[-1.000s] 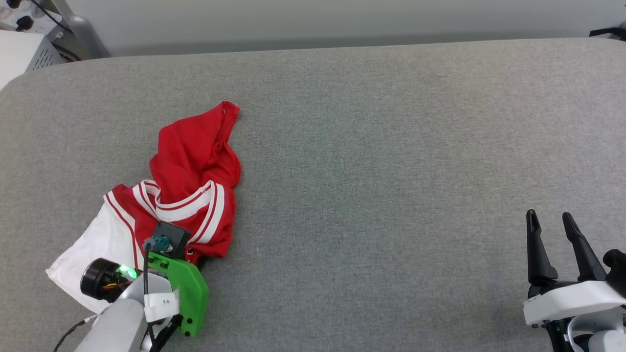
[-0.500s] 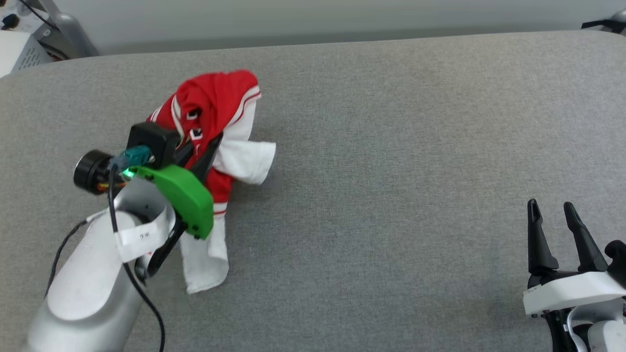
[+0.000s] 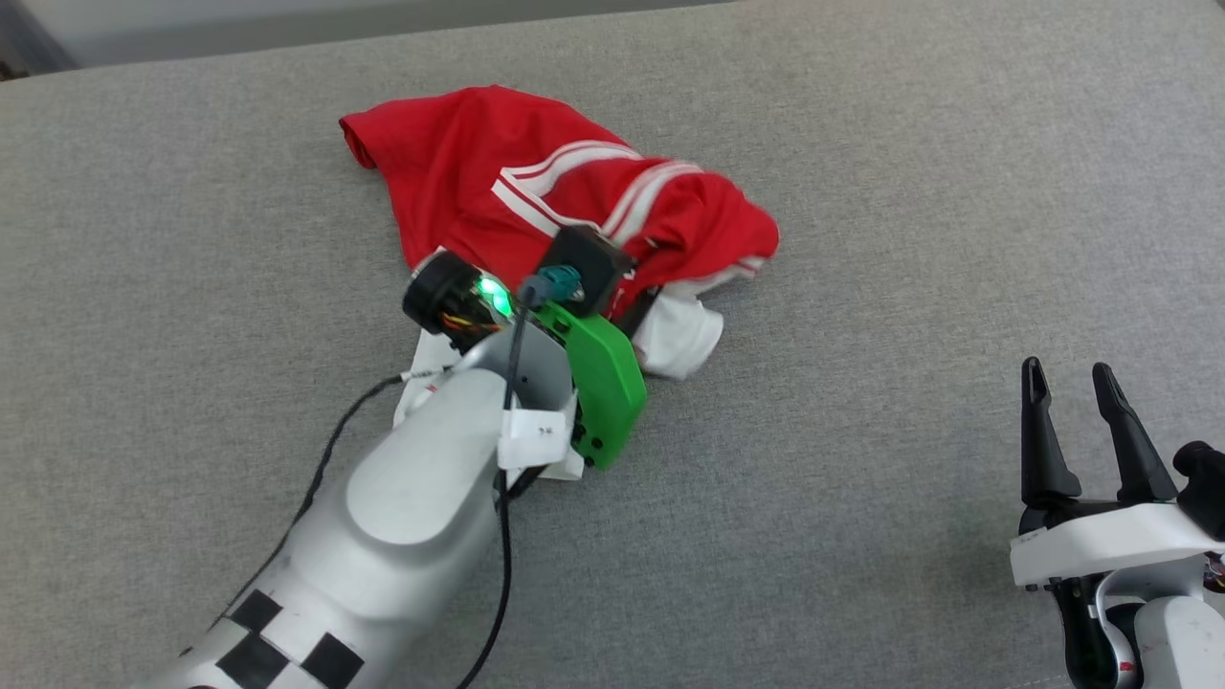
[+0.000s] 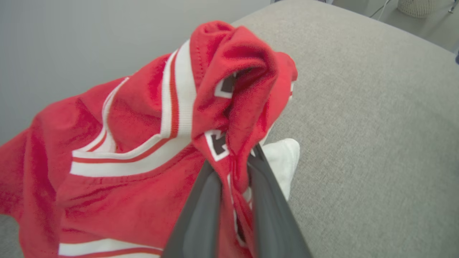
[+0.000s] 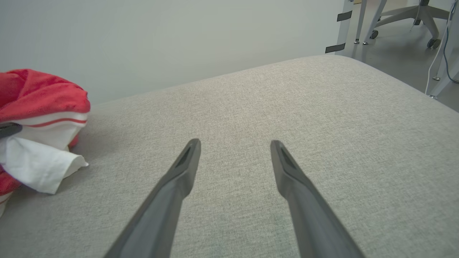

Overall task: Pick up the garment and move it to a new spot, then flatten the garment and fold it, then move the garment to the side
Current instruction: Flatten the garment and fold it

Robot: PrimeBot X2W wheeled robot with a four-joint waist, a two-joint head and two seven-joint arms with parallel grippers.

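Observation:
The garment (image 3: 478,163) is a red jersey with white striped trim and a white sleeve, bunched in the upper middle of the grey padded surface (image 3: 909,239). My left gripper (image 3: 643,289) is shut on a fold of it. In the left wrist view the two dark fingers (image 4: 200,211) pinch red cloth beside a black, white-outlined letter, and the garment (image 4: 136,118) hangs bunched over the left gripper (image 4: 235,159). My right gripper (image 3: 1066,373) stands open at the lower right, well away from the cloth. In the right wrist view the right gripper (image 5: 235,143) holds nothing and the garment (image 5: 39,96) lies far left.
The padded surface (image 5: 322,118) stretches wide to the right of the garment and ends at a rounded far edge. Beyond it stands a pale wall (image 5: 179,36). A chair base and table legs (image 5: 405,14) stand on the floor past the right corner.
My left arm has lifted the garment from the near left and carried it rightward toward the middle of the surface. The head camera has shifted too. The right gripper has stayed open and still.

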